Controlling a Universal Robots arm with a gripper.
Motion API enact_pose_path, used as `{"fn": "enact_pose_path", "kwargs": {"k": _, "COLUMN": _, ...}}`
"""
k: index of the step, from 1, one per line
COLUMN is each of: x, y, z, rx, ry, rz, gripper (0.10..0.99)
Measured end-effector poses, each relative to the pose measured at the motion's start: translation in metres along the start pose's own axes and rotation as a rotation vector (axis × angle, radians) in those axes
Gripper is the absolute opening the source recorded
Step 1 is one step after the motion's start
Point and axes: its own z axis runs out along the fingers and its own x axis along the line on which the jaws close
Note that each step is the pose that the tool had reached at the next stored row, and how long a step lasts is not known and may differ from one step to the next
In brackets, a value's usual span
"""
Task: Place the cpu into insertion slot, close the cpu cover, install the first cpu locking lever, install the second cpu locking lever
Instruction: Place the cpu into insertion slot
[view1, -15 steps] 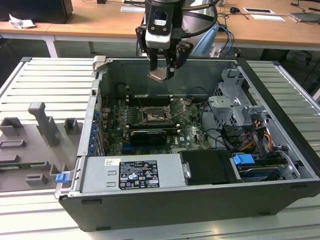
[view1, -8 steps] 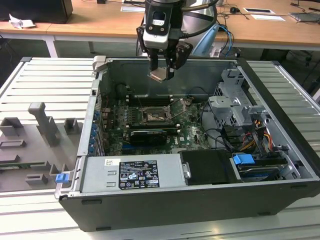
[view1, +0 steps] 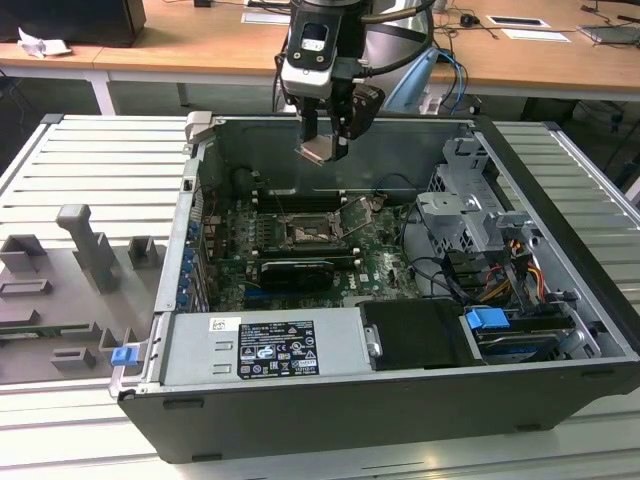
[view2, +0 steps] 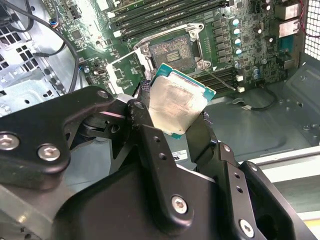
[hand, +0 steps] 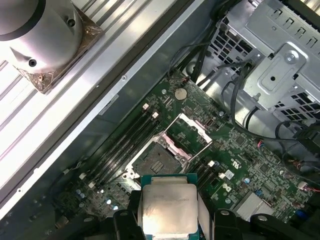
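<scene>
Silver-faced cpu (hand: 169, 207), clamped in the gripper (view1: 326, 146), hangs well above the bare insertion slot (hand: 156, 161), cpu cover (hand: 187, 131) raised; the placing step, apparently underway, calls for square alignment.

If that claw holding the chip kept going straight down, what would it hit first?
Likely the chip would land on the green board at or just beside the open socket; depth is unclear, so I can't say which.
</scene>
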Motion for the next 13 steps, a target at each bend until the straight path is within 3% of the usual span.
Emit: {"fn": "enact_pose_path", "kwargs": {"k": 13, "x": 0.0, "y": -0.0001, "z": 0.0008, "rx": -0.002, "ry": -0.0076, "rz": 0.087, "gripper": 0.529}}
